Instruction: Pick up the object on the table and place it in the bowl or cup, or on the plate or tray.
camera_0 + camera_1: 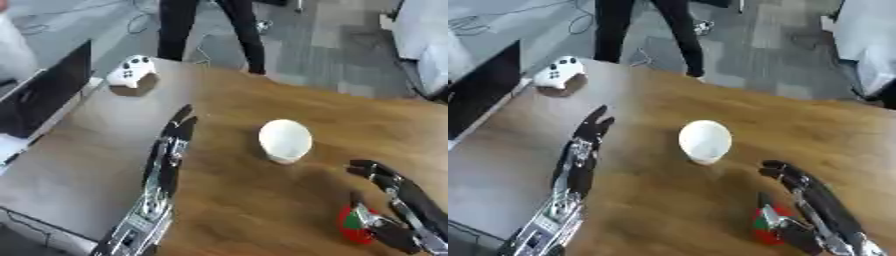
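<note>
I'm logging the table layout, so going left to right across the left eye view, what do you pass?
White game controller → robot's left hand, fingers straight → white bowl → red and green object → robot's right hand beside that object.

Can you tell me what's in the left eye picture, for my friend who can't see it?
A white bowl sits in the middle of a brown wooden table. The robot's right hand is by a red and green object near the corner; its left hand is raised and open. A white game controller rests far left.
</note>
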Robot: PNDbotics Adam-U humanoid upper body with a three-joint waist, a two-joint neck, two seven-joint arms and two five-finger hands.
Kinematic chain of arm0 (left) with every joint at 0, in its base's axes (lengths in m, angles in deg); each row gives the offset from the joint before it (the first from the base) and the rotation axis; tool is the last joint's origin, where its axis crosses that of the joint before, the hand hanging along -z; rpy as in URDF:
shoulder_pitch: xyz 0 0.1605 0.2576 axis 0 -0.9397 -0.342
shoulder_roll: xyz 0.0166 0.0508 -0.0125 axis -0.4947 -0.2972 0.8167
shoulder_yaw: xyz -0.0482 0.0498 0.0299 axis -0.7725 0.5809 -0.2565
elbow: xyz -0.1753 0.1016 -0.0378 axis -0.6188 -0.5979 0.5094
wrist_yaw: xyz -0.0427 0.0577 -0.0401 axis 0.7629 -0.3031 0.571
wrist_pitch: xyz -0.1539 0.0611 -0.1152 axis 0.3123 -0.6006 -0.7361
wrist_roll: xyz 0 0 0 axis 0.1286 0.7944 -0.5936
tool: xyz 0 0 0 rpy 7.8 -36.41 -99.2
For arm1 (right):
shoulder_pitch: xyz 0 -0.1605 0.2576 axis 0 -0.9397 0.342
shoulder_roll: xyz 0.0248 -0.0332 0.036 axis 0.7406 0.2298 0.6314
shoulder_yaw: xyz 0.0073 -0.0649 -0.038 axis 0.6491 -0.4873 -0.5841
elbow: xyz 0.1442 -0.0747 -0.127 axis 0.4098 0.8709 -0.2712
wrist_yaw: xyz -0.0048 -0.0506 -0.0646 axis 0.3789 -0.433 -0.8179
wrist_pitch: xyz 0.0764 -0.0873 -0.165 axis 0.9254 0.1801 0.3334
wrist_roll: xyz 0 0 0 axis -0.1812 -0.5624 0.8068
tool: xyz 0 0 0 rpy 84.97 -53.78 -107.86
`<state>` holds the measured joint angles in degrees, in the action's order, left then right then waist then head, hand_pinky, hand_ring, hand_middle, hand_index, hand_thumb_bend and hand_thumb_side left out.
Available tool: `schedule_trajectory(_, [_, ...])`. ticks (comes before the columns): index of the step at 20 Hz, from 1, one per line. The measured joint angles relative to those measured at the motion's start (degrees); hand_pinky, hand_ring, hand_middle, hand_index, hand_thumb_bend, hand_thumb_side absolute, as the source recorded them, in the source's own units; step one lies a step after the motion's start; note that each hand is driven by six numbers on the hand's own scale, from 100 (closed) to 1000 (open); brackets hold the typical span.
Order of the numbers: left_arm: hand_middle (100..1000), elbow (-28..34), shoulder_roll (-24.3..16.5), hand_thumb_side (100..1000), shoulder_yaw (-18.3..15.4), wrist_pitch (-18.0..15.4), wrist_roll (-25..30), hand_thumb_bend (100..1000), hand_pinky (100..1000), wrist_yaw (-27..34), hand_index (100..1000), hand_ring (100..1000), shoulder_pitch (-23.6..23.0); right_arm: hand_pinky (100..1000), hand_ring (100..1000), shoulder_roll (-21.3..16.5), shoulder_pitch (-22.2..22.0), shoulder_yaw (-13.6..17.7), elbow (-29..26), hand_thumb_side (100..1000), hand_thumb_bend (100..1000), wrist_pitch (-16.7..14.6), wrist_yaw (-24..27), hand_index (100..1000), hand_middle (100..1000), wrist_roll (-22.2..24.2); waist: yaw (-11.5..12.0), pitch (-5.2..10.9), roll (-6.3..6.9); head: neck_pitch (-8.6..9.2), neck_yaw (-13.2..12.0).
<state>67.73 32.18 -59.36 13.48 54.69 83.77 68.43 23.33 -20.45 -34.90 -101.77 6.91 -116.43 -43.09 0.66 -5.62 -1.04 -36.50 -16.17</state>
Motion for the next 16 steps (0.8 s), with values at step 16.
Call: schedule_trajectory(16, [948,0.0,-0.1,875,0.0,0.1,0.3,591,1000,-0.1,922,916,0.4,881,898,0.1,1.9,-0.7,6.9,574,475,-2.7,-8.0,965,895,7.9,0.2,-0.36,0.15,-0.51,0.0])
